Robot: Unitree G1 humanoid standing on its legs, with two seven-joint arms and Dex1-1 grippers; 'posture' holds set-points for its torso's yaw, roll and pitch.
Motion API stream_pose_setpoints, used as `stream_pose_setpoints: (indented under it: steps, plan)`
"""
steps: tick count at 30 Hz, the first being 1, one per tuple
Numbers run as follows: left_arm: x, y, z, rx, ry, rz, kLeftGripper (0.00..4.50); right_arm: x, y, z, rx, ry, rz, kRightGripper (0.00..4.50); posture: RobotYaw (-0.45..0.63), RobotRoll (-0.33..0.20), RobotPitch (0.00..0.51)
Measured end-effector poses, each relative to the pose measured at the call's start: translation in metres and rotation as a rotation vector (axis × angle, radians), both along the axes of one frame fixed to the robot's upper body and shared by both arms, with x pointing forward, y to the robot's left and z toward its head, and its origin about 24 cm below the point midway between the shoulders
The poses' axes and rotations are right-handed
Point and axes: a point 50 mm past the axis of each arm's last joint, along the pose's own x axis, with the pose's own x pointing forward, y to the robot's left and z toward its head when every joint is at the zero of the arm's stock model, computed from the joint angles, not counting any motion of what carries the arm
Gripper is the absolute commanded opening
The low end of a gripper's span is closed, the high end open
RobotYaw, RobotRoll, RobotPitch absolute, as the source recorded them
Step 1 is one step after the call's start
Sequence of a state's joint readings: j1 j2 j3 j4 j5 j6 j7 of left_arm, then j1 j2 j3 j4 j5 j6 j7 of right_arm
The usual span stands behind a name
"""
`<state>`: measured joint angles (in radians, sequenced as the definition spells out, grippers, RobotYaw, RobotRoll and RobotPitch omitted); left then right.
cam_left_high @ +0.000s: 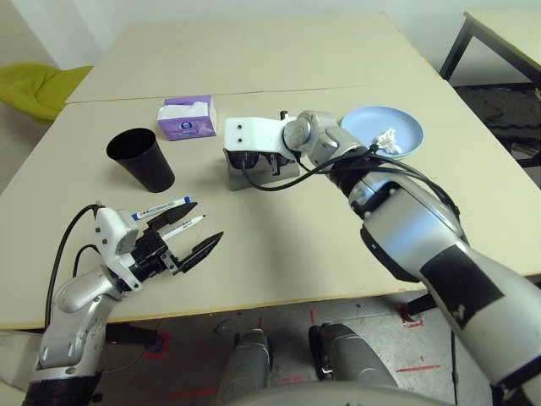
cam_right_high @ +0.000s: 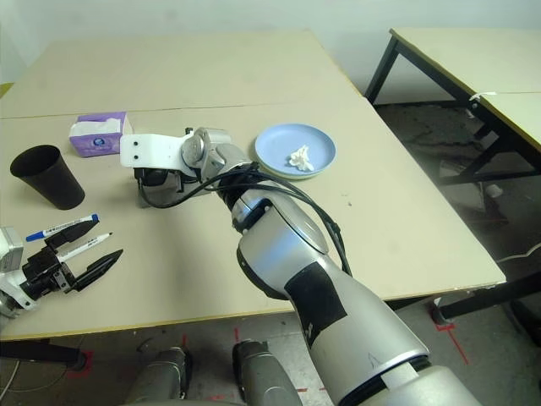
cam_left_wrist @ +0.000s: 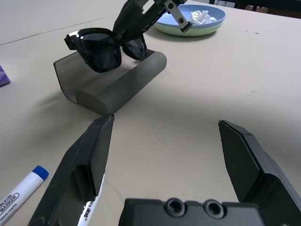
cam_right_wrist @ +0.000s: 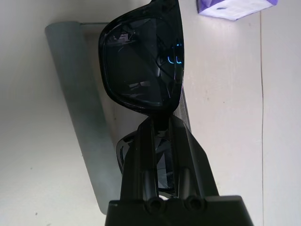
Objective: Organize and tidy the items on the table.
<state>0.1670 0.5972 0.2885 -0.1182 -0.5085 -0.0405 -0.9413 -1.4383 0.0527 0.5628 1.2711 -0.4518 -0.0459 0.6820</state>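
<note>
My right gripper (cam_right_wrist: 162,136) is shut on the bridge of the black sunglasses (cam_left_wrist: 101,49), holding them just over the open grey glasses case (cam_left_wrist: 117,82) at mid table. Near the front left edge my left gripper (cam_left_high: 207,222) stands open with nothing in it. Beside its fingers lie two white marker pens, one blue-capped (cam_left_high: 161,205) and one black-tipped (cam_left_high: 182,227). The black cup (cam_left_high: 142,159) stands upright further back on the left. A crumpled white tissue (cam_left_high: 387,139) lies on the light blue plate (cam_left_high: 372,123), which is stacked on the pale green plate (cam_left_wrist: 188,30).
A purple tissue box (cam_left_high: 188,117) sits behind the case near the table's seam. The beige table (cam_left_high: 296,245) has bare room at the front middle and right. A separate black-legged table (cam_right_high: 473,51) stands off to the right, and a green chair (cam_left_high: 34,85) to the far left.
</note>
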Motion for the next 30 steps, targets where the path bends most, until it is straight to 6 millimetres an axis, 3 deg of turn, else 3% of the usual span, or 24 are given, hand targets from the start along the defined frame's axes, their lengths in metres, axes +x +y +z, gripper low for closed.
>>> stream_pose_setpoints:
  steps: [13,25,30]
  plan:
    - [-0.003,-0.002,-0.005,-0.021,0.01,0.007,4.5,0.001,-0.002,-0.005,-0.012,-0.011,-0.004,0.11,0.0,0.0,0.137]
    - [0.002,-0.003,-0.002,-0.032,-0.013,0.001,4.5,0.001,-0.004,-0.008,-0.024,0.006,-0.001,4.46,-0.03,0.0,0.136]
    - [0.007,-0.005,0.002,-0.034,-0.031,-0.006,4.5,0.004,-0.013,-0.008,-0.022,0.009,-0.024,4.46,-0.03,0.0,0.131]
